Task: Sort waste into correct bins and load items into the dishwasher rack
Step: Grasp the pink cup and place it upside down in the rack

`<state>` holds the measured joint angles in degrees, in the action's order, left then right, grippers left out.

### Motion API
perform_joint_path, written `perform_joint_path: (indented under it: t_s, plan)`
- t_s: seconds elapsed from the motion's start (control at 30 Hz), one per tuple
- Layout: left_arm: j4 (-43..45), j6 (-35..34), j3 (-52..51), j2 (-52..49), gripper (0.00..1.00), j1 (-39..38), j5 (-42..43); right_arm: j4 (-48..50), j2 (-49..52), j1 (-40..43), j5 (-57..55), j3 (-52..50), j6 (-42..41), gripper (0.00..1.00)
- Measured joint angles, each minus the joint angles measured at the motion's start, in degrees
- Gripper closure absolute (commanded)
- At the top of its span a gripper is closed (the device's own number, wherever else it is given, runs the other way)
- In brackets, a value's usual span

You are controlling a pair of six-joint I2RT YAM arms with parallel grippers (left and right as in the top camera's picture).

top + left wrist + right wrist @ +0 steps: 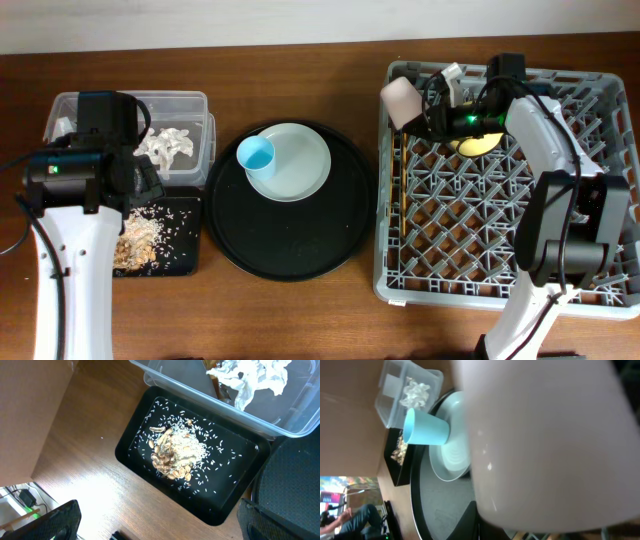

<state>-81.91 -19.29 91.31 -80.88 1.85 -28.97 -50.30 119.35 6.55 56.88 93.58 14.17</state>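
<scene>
Wooden table (pixel 300 320), pegged grey rack (pixel 622 292), right claw (pixel 426 106) gripping pink cup (pixel 402 100), left claw (pixel 165 524) spread.

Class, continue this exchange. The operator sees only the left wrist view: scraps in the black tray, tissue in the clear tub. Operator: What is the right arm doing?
Observer: The right gripper holds the pale-pink cup at the dishwasher rack's far left corner.
Operator: What is on the round tray?
Observer: The light-blue cup, standing on the plate.
Operator: Anything racked?
Observer: A small yellow bowl, partly hidden, near the back.
</scene>
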Motion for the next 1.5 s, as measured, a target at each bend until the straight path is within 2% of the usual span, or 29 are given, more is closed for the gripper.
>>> perform_joint_path:
  t_s: [0.1, 0.2, 0.23, 0.33, 0.47, 0.67, 0.73, 0.77, 0.83, 0.87, 0.93, 1.0, 1.1, 1.13, 1.2, 1.4, 1.5]
  plan:
    - [0.0, 0.0, 0.0, 0.0, 0.01, 0.0, 0.0, -1.6, 0.0, 0.2, 2.2, 0.0, 2.2, 0.96]
    - [0.0, 0.0, 0.0, 0.0, 0.01, 0.0, 0.0, -8.1, 0.0, 0.2, 2.4, -0.1, 5.3, 0.94]
    - [0.0, 0.0, 0.0, 0.0, 0.01, 0.0, 0.0, -9.3, 0.0, 0.2, 1.7, -0.1, 5.9, 0.87]
    - [0.0, 0.0, 0.0, 0.0, 0.01, 0.0, 0.0, -13.7, 0.1, 0.2, -3.7, -0.1, 7.0, 0.75]
    - [0.0, 0.0, 0.0, 0.0, 0.01, 0.0, 0.0, -15.1, -0.6, 0.2, -10.3, -0.1, 6.1, 0.72]
    - [0.0, 0.0, 0.0, 0.0, 0.01, 0.0, 0.0, -16.2, -21.3, -3.5, -28.1, 0.0, -6.8, 0.69]
    - [0.0, 0.0, 0.0, 0.0, 0.01, 0.0, 0.0, -19.1, -26.5, -10.5, -33.8, 0.2, -11.6, 0.67]
    - [-0.1, 0.0, 0.0, 0.0, 0.01, 0.0, 0.0, -20.9, -27.6, -16.1, -38.6, 0.3, -15.5, 0.62]
    - [0.0, 0.0, 0.0, 0.0, 0.01, 0.0, 0.0, -21.2, -27.4, -22.7, -45.2, 0.0, -21.3, 0.59]
    - [0.0, 0.0, 0.0, 0.0, 0.01, 0.0, 0.0, -21.1, -27.1, -26.9, -50.9, -0.7, -26.7, 0.57]
    - [0.0, 0.0, 0.0, 0.0, 0.01, 0.0, 0.0, -20.0, -26.9, -31.3, -58.0, -2.0, -32.9, 0.55]
    - [0.0, 0.0, 0.0, 0.0, 0.01, 0.0, 0.0, -18.1, -26.0, -33.9, -64.6, -4.2, -38.6, 0.55]
    - [0.0, 0.0, 0.0, 0.0, 0.01, 0.0, 0.0, -14.6, -23.7, -33.9, -68.5, -6.1, -41.8, 0.56]
    - [0.0, 0.0, 0.0, 0.0, 0.01, 0.0, 0.0, -14.3, -23.1, -33.9, -69.1, -6.4, -42.5, 0.59]
    - [0.0, 0.0, 0.0, 0.0, 0.01, 0.0, 0.0, -12.2, -21.5, -33.9, -69.7, -7.5, -42.8, 0.67]
    - [0.0, 0.0, 0.0, 0.0, 0.01, 0.0, 0.0, -10.2, -14.5, -33.9, -69.5, -8.9, -42.9, 0.69]
    - [0.0, 0.0, 0.0, 0.0, 0.01, 0.0, 0.0, -10.2, -14.1, -33.9, -69.5, -8.9, -42.8, 0.79]
